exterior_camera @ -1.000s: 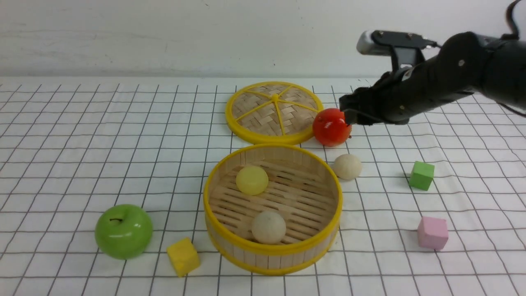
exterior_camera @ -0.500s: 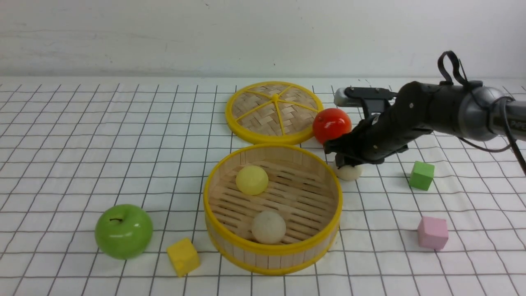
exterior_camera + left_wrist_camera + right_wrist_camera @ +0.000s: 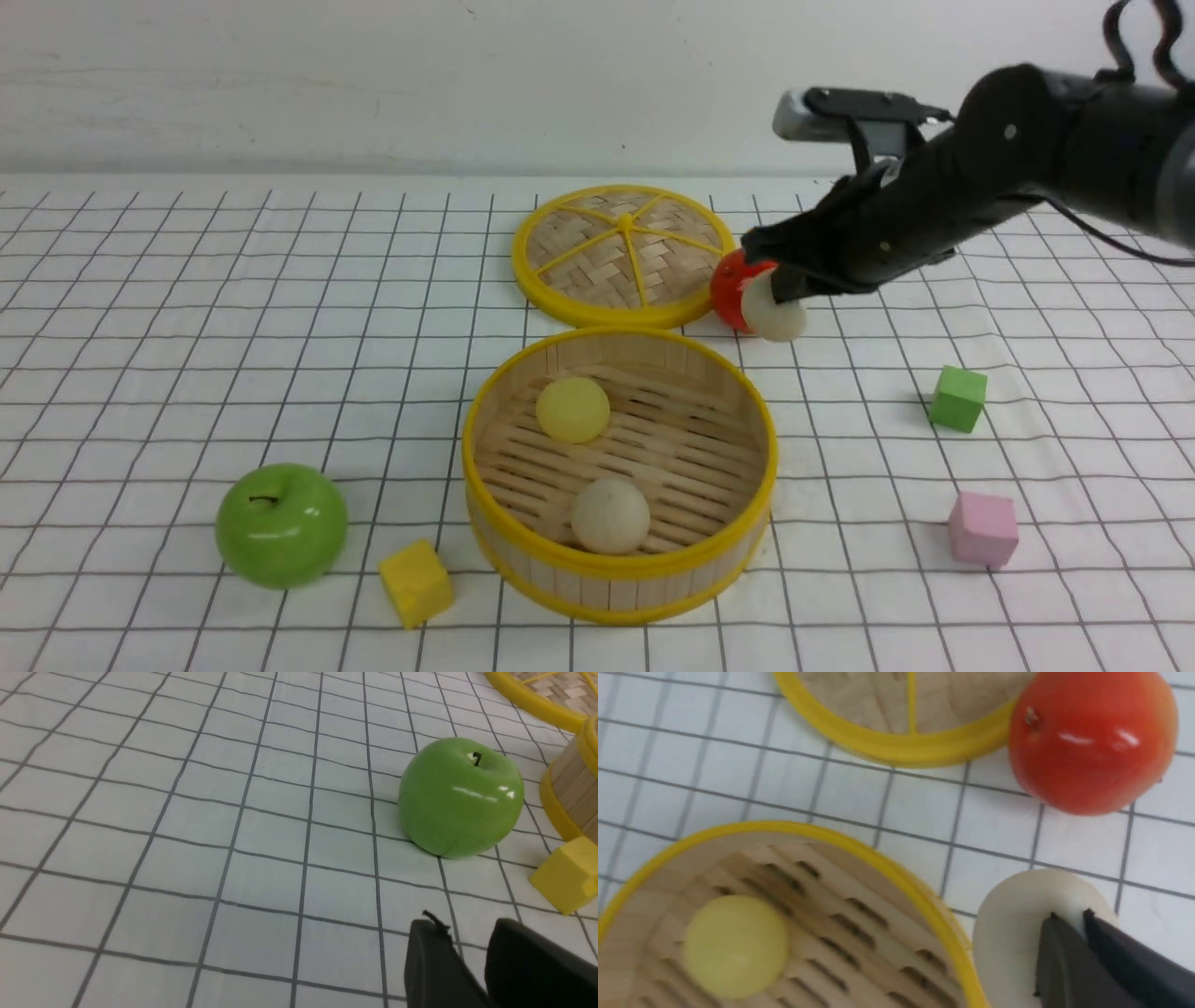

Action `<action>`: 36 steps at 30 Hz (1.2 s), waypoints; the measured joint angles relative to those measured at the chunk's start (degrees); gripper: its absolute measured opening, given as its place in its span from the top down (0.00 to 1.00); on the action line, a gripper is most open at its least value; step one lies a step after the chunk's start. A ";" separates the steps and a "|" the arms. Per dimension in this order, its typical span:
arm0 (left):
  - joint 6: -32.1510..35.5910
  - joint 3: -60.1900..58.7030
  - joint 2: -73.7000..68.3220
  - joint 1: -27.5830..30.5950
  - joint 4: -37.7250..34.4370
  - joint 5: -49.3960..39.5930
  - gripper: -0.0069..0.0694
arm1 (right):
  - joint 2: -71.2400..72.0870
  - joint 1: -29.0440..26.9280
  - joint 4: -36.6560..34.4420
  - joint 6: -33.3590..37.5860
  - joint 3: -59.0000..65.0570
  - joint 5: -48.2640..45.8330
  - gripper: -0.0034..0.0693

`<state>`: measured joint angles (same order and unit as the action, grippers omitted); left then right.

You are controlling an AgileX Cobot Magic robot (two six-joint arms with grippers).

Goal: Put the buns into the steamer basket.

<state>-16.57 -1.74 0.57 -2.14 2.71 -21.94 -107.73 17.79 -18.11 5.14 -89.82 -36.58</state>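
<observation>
The steamer basket (image 3: 621,579) stands at the front centre and holds a pale yellow bun (image 3: 572,409) and a beige bun (image 3: 611,515). My right gripper (image 3: 782,285) is shut on the third beige bun (image 3: 775,315) and holds it in the air, behind and right of the basket, in front of the red apple (image 3: 726,287). In the right wrist view the squeezed bun (image 3: 1013,933) hangs beside the basket rim (image 3: 896,868), with the yellow bun (image 3: 735,945) inside. My left gripper (image 3: 467,938) hangs low over the cloth, its jaws a small gap apart with nothing between them.
The woven lid (image 3: 624,252) lies behind the basket. A green apple (image 3: 281,525) and a yellow cube (image 3: 416,581) sit front left. A green cube (image 3: 958,398) and a pink cube (image 3: 983,529) sit on the right. The red apple (image 3: 1092,742) lies next to the lid.
My right gripper dropped onto the beige bun beside the basket, shut on it and has lifted it off the cloth. The left arm has not moved.
</observation>
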 joint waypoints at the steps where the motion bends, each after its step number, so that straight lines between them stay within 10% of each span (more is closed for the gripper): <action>1: 0.00 0.00 0.00 0.00 0.00 0.00 0.67 | 0.81 0.97 0.01 0.00 0.00 -0.91 0.95; 14: 0.00 0.00 0.00 0.00 0.00 0.00 0.66 | -7.73 8.47 0.01 -3.73 0.00 -1.02 0.87; 26: 0.00 0.00 0.00 0.00 0.00 0.00 0.65 | 1.46 8.47 5.19 -8.79 0.05 -4.75 0.32; 31: 0.00 0.00 0.00 0.00 0.00 0.00 0.65 | 14.49 8.47 13.45 -9.23 0.05 -12.63 0.33; 36: 0.00 0.00 0.00 0.00 0.00 0.00 0.65 | 28.95 8.47 18.45 -13.11 4.09 -19.03 0.54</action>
<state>-16.57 -1.74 0.57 -2.14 2.71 -21.94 -78.78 26.26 0.34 -7.98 -85.73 -55.60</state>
